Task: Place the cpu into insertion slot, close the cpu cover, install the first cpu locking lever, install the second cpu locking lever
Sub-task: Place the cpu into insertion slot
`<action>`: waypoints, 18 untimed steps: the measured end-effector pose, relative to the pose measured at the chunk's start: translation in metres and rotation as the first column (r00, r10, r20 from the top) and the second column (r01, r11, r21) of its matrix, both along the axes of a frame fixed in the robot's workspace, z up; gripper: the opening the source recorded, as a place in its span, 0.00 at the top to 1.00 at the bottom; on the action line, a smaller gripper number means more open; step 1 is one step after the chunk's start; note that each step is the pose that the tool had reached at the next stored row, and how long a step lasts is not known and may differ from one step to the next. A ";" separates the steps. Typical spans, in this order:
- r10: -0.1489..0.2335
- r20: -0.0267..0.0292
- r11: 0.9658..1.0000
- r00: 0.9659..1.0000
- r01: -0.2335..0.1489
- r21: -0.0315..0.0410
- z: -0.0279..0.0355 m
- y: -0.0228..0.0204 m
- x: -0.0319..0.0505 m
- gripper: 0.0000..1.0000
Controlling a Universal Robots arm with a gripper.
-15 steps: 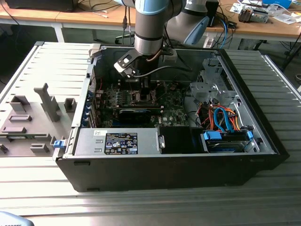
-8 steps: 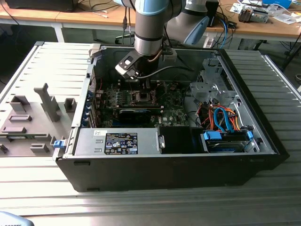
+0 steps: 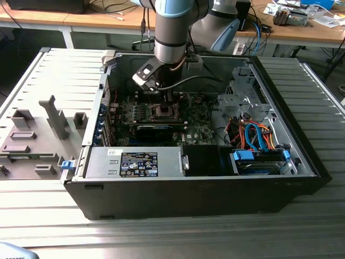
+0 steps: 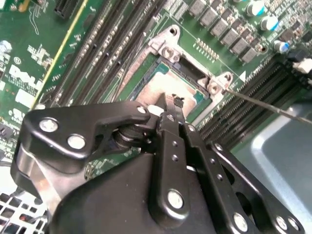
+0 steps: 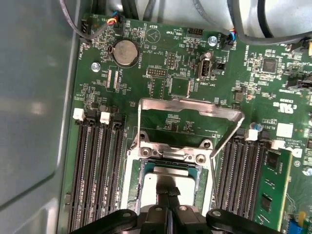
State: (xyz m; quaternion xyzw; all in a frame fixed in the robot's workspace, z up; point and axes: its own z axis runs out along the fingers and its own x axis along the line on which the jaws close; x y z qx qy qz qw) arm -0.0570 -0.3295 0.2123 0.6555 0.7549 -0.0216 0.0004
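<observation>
Gripper (image 5: 168, 192), its 2 fingers pinched shut, tips on or just above the chip (image 5: 153, 183), which lies flat in its socket. The metal cover (image 5: 139, 122) stands flipped open beyond it, seemingly to leave the socket reachable.

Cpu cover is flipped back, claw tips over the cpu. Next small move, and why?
Probably lift the claw straight up, clear of the socket: the cpu looks seated flat in it, the claw's tips are shut on top of it, and the cpu cover stands open.
</observation>
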 end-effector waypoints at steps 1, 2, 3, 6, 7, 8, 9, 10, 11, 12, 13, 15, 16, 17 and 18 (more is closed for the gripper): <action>0.000 0.000 1.000 1.000 0.000 0.000 0.0029 0.0000 0.0001 0.89; 0.000 0.000 1.000 1.000 0.000 0.000 0.0058 0.0000 0.0001 0.89; 0.000 0.000 1.000 1.000 0.000 0.000 0.0090 -0.0001 0.0001 0.89; 0.000 0.000 1.000 1.000 0.000 0.000 0.0194 0.0000 0.0001 0.89; 0.000 0.000 1.000 1.000 0.000 0.000 0.0249 -0.0001 0.0001 0.89; 0.000 0.000 1.000 1.000 0.000 0.000 0.0278 -0.0001 0.0001 0.89; 0.000 0.000 1.000 1.000 0.000 0.000 0.0316 -0.0001 0.0001 0.89; 0.000 0.000 1.000 1.000 0.000 0.000 0.0354 -0.0001 0.0001 0.89; 0.000 0.000 1.000 1.000 0.000 0.000 0.0380 0.0000 0.0001 0.89; 0.000 0.000 1.000 1.000 0.000 0.000 0.0414 -0.0001 0.0001 0.89; 0.000 0.000 1.000 1.000 0.000 0.000 0.0439 -0.0001 0.0001 0.89; 0.000 0.000 1.000 1.000 0.000 0.000 0.0498 -0.0001 0.0001 0.89; 0.000 0.000 1.000 1.000 0.000 0.000 0.0537 -0.0001 0.0001 0.89; 0.000 0.000 1.000 1.000 0.000 0.000 0.0555 0.0000 0.0002 0.89; 0.000 0.000 1.000 1.000 0.000 0.000 0.0569 -0.0001 0.0002 0.89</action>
